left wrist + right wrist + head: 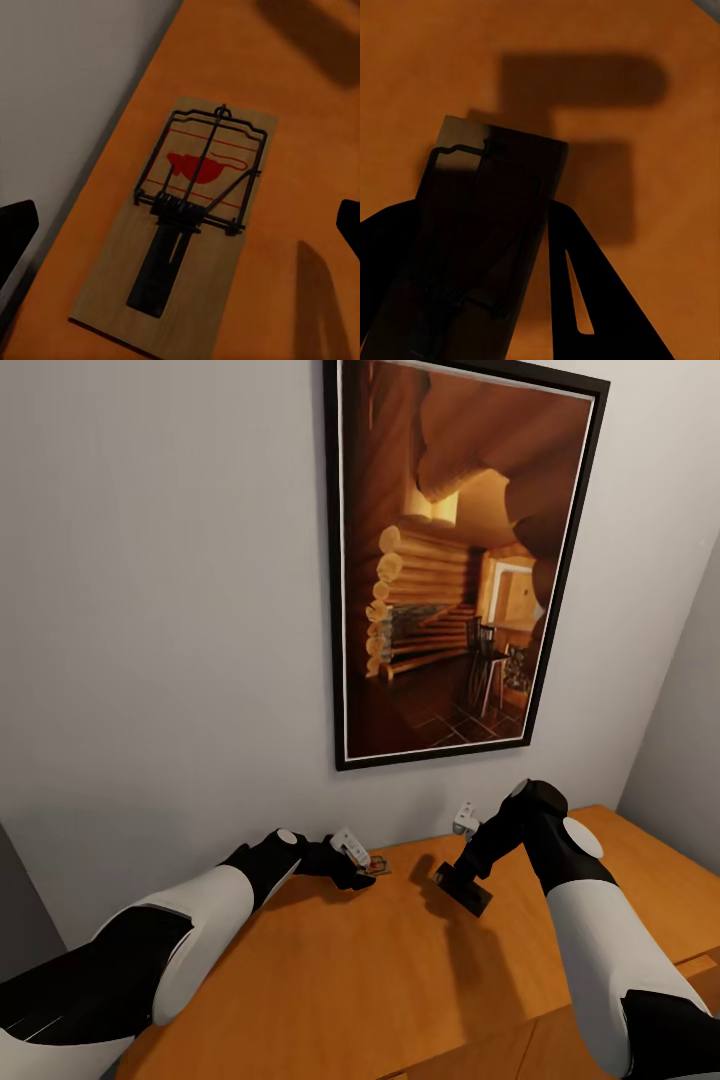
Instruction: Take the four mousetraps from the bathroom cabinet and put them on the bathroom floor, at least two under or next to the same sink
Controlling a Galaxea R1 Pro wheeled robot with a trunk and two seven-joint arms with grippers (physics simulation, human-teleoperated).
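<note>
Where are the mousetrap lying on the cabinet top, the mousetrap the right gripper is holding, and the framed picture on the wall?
lying mousetrap (pixel 187 217), left wrist view, on the spring coil mid-board.
held mousetrap (pixel 491 217), right wrist view, on the shadowed board face.
framed picture (pixel 455 560), head view, on the log-cabin image.

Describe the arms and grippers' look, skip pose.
Both arms share glossy white shells with black joint sections and no visible cables. The left gripper and right gripper are black, with small white-grey housings near the wrists. The right gripper's fingers are flat, black and slotted.
</note>
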